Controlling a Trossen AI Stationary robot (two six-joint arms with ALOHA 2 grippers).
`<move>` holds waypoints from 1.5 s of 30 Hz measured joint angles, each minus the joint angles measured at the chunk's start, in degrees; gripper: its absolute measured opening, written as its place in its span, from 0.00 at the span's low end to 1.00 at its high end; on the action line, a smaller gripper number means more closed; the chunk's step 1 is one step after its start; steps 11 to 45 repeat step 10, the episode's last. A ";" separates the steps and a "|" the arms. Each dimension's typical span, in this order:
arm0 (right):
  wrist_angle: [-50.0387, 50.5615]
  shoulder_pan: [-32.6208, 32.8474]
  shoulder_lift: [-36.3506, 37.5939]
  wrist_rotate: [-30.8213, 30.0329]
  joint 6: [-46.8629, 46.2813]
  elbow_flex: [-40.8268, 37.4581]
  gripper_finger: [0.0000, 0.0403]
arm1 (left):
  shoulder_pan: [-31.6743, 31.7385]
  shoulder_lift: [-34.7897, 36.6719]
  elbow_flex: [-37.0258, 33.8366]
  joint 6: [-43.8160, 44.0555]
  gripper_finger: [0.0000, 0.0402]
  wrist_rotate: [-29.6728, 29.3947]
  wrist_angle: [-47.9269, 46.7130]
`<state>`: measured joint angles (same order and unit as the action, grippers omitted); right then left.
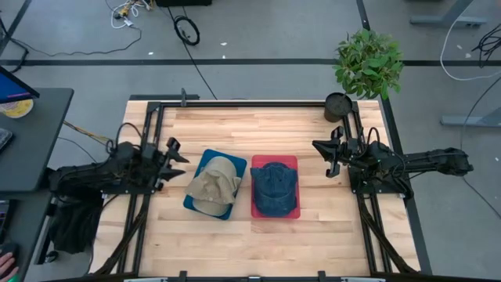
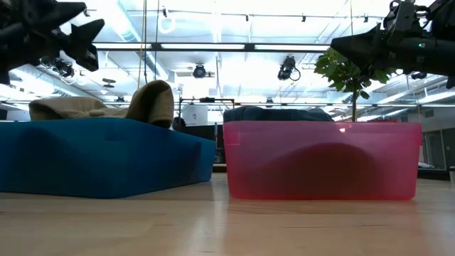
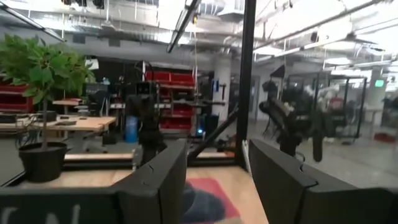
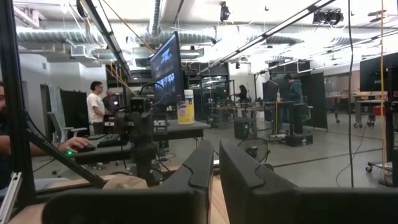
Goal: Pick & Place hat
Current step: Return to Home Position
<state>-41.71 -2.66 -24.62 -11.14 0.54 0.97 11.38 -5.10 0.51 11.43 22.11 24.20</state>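
Caps, sorted: brown cap (image 1: 215,186) in the blue bin (image 1: 210,157), blue cap (image 1: 274,188) in the red bin (image 1: 288,159). The bins sit side by side at the middle of the table (image 1: 313,235). Left gripper (image 1: 180,153) – raised at the table's left edge near the blue bin, fingers spread apart. Right gripper (image 1: 321,153) – raised at the right edge, fingers drawn almost together, holding nothing. Potted plant (image 1: 368,63) at the far right corner.

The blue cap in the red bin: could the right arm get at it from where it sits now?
Probably yes. The blue cap lies on top in the open red bin, and the right gripper hangs raised just beside it, pointing toward it, with nothing between them.
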 joint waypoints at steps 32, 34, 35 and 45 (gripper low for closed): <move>0.00 0.00 0.00 0.00 0.00 0.02 0.08 | 0.00 0.00 -0.02 -2.85 0.44 0.20 -5.69; 0.00 0.00 0.00 0.00 0.00 0.02 0.08 | 0.00 0.00 -0.02 -2.85 0.44 0.20 -5.69; 0.00 0.00 0.00 0.00 0.00 0.02 0.08 | 0.00 0.00 -0.02 -2.85 0.44 0.20 -5.69; 0.00 0.00 0.00 0.00 0.00 0.02 0.08 | 0.00 0.00 -0.02 -2.85 0.44 0.20 -5.69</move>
